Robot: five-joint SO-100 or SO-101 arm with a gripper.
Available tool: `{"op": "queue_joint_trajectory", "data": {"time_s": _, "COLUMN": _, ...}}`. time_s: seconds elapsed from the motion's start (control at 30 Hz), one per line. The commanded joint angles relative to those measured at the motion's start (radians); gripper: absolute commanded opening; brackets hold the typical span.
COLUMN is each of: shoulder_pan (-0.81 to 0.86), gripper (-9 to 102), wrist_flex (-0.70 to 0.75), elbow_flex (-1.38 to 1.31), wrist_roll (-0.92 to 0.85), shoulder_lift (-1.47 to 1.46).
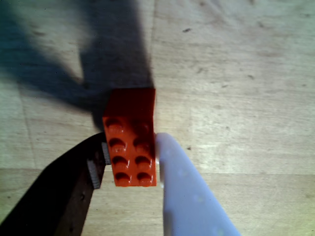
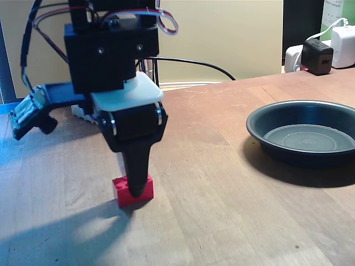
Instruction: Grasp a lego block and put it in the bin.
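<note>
I have the gripper (image 2: 135, 185) down at the table (image 2: 233, 210), straddling the block (image 2: 133, 191) in the near-left of the fixed view. The block sits on the wood, not lifted. The bin (image 2: 260, 128) is well apart on the right, nothing in it. I judge the task early: the grasp is about made, while lift, carry and drop are all left.

The wrist view gives what the fixed view hides: the white finger (image 1: 182, 187) touches the block's (image 1: 130, 142) right side and the dark finger (image 1: 74, 191) lies against its left near corner, studs up between them. I read the jaws as clenched on the block, though firmness I cannot judge.

The fixed view gives what the wrist view lacks: the bin's place and the clear path across.
</note>
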Motion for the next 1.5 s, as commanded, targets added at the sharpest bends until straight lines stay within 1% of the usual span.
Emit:
{"op": "queue_joint_trajectory", "data": {"time_s": 0.0, "shoulder_pan": -0.018, "gripper": 0, "wrist_flex": 0.014, "elbow_flex": -0.025, "wrist_roll": -0.006, "shoulder_lift": 0.014}}
{"op": "queue_joint_trajectory", "data": {"time_s": 0.2, "shoulder_pan": -0.061, "gripper": 0, "wrist_flex": 0.080, "elbow_flex": 0.026, "wrist_roll": 0.006, "shoulder_lift": 0.207}}
{"op": "queue_joint_trajectory", "data": {"time_s": 0.5, "shoulder_pan": -0.158, "gripper": 0, "wrist_flex": 0.077, "elbow_flex": 0.184, "wrist_roll": 0.031, "shoulder_lift": 0.449}}
{"op": "queue_joint_trajectory", "data": {"time_s": 0.67, "shoulder_pan": -0.284, "gripper": 0, "wrist_flex": 0.080, "elbow_flex": 0.227, "wrist_roll": 0.222, "shoulder_lift": 0.508}}
{"op": "queue_joint_trajectory", "data": {"time_s": 1.0, "shoulder_pan": -0.584, "gripper": 0, "wrist_flex": 0.069, "elbow_flex": 0.244, "wrist_roll": 0.591, "shoulder_lift": 0.509}}
{"op": "queue_joint_trajectory", "data": {"time_s": 1.13, "shoulder_pan": -0.670, "gripper": 0, "wrist_flex": 0.064, "elbow_flex": 0.239, "wrist_roll": 0.698, "shoulder_lift": 0.508}}
{"op": "queue_joint_trajectory", "data": {"time_s": 1.23, "shoulder_pan": -0.718, "gripper": 0, "wrist_flex": 0.018, "elbow_flex": 0.244, "wrist_roll": 0.752, "shoulder_lift": 0.508}}
{"op": "queue_joint_trajectory", "data": {"time_s": 1.33, "shoulder_pan": -0.775, "gripper": 0, "wrist_flex": -0.037, "elbow_flex": 0.249, "wrist_roll": 0.842, "shoulder_lift": 0.500}}
{"op": "queue_joint_trajectory", "data": {"time_s": 1.47, "shoulder_pan": -0.828, "gripper": 0, "wrist_flex": -0.081, "elbow_flex": 0.207, "wrist_roll": 0.939, "shoulder_lift": 0.403}}
